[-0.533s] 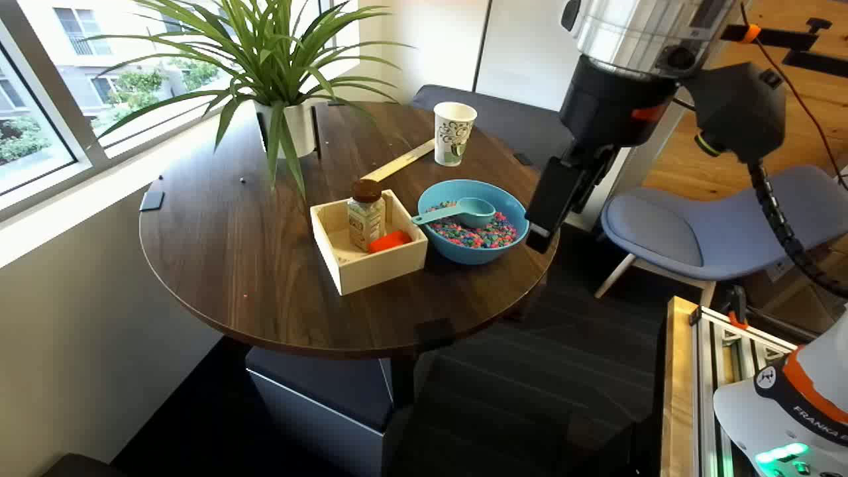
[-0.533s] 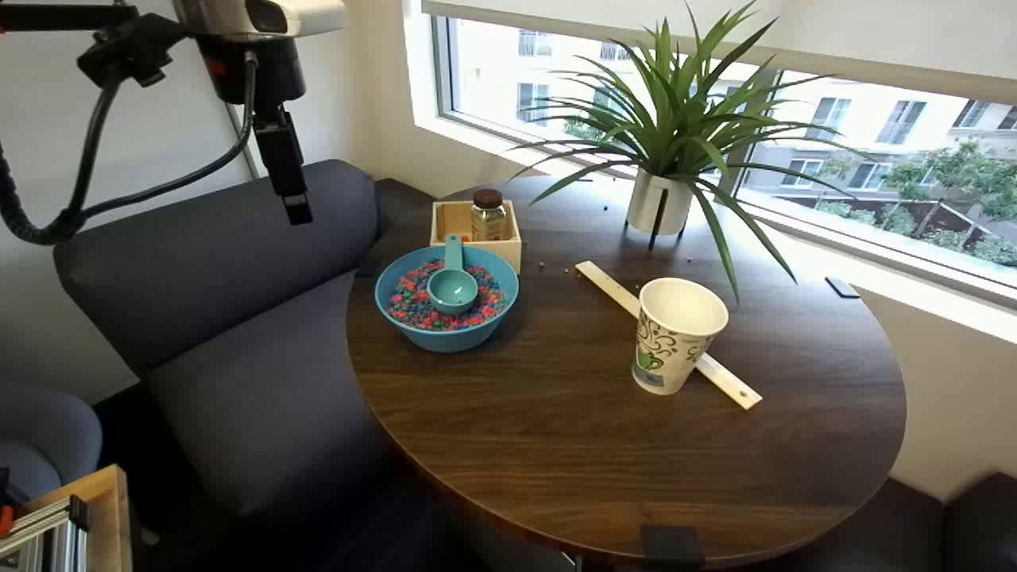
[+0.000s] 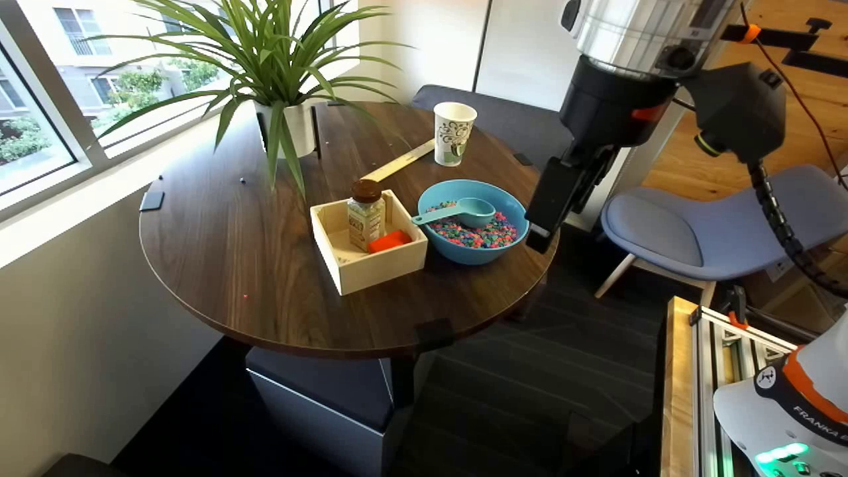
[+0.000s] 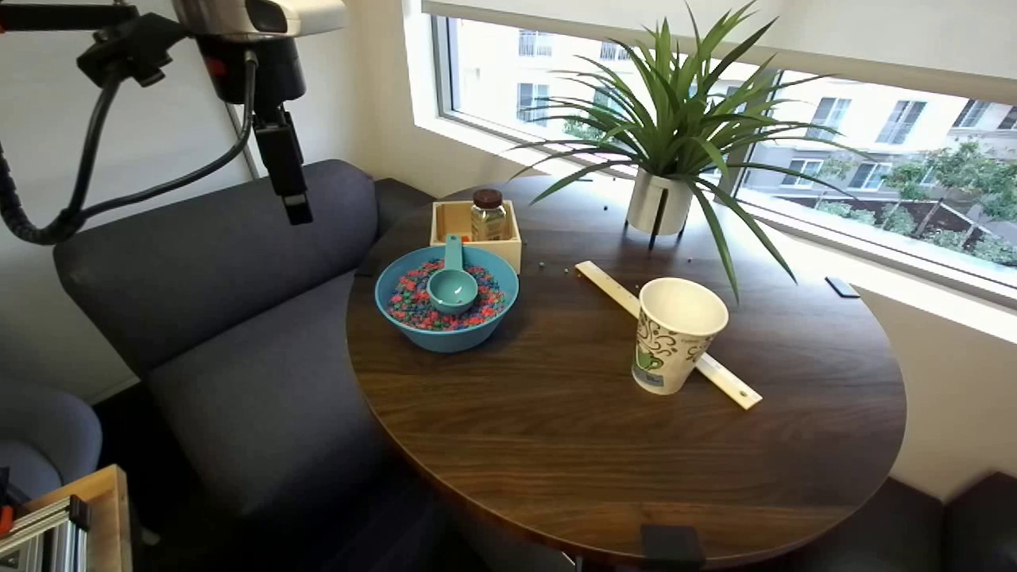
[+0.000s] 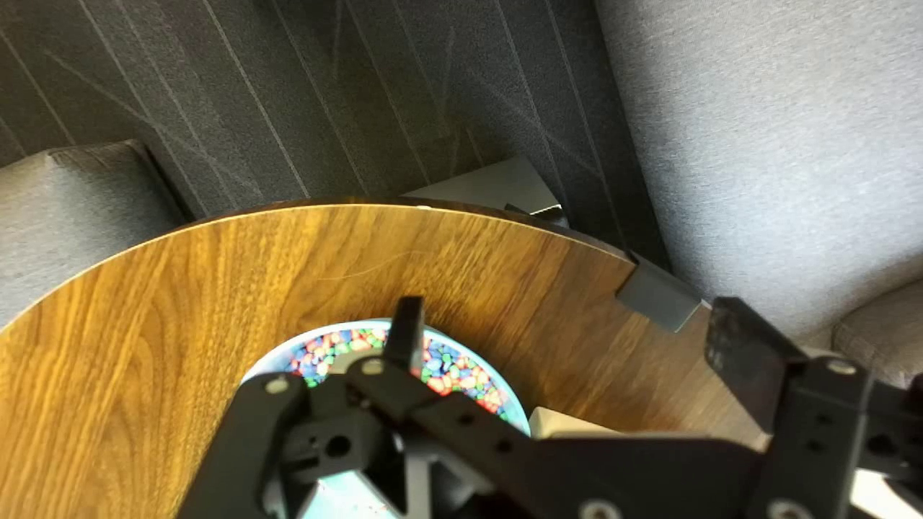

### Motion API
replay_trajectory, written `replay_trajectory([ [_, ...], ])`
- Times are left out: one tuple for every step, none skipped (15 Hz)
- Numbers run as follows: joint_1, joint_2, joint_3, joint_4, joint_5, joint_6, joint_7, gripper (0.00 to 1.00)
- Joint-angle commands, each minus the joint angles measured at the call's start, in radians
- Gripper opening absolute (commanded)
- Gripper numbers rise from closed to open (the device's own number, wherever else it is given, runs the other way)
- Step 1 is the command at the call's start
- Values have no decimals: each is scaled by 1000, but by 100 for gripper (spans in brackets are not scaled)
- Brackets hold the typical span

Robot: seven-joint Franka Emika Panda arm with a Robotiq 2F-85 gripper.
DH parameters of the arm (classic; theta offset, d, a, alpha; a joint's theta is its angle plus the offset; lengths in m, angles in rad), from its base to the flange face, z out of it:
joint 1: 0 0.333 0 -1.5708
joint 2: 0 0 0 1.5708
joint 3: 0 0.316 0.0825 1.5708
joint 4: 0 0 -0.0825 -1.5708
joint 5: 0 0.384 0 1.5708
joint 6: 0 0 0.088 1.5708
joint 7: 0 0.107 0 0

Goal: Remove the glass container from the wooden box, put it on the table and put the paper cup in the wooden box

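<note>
While the glass container (image 3: 364,223) is standing upright inside the wooden box (image 3: 384,270), its brown cap (image 3: 366,191) rising above the low walls, a small orange object (image 3: 389,242) is lying just beside it in the same box. Right next to the box, the blue bowl (image 3: 465,257) is holding multicoloured pellets (image 3: 498,237), and a teal scoop (image 4: 452,291) is resting on them, its handle reaching over the rim towards the box — whether bowl and box are touching, I cannot tell. Well apart from these, the paper cup (image 4: 675,342) is standing upright on the table (image 4: 508,445), mouth up, just beside a pale flat strip (image 4: 729,381) that it is partly hiding in both exterior views. A potted plant (image 4: 667,143) is standing near the table's edge. Reaching in from above, the arm (image 3: 626,40) is holding its tool (image 5: 567,318) raised and upright, the fingers (image 3: 551,205) pointing downward and staying clear of everything on the table. In the wrist view the fingers are standing wide apart, gripping nothing, with part of the bowl's rim and a corner of the box showing through the gap between them. Compared with the pictures from half a second ago, hardly anything is differing: the arm is hanging in the same pose, the bowl and the cup are keeping their places, and the glass container is still sitting in the box — with the cup still standing outside it.
</note>
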Motion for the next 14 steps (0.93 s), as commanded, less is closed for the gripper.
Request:
replay_trajectory([
  [16, 11, -17, 12, -7, -3, 27, 100],
  [6, 32, -21, 36, -1, -6, 59, 100],
  [-8, 46, -19, 55, -15, -9, 116, 100],
  [-18, 66, -24, 84, -19, -18, 157, 100],
  [-27, 82, -21, 106, -41, -5, 219, 100],
  [-25, 105, -23, 131, -43, -10, 253, 100],
  [-22, 123, -23, 156, -55, -15, 280, 100],
  [-14, 155, -20, 190, -53, -25, 318, 100],
  [-2, 183, -14, 215, -62, -16, 341, 100],
  [12, 216, -3, 241, -84, 8, 361, 100],
  [25, 242, 1, 261, -105, 19, 375, 100],
  [41, 284, 10, 293, -150, 43, 386, 100],
  [56, 309, 11, 310, -191, 63, 391, 100],
  [71, 354, 12, 348, -253, 80, 404, 100],
])
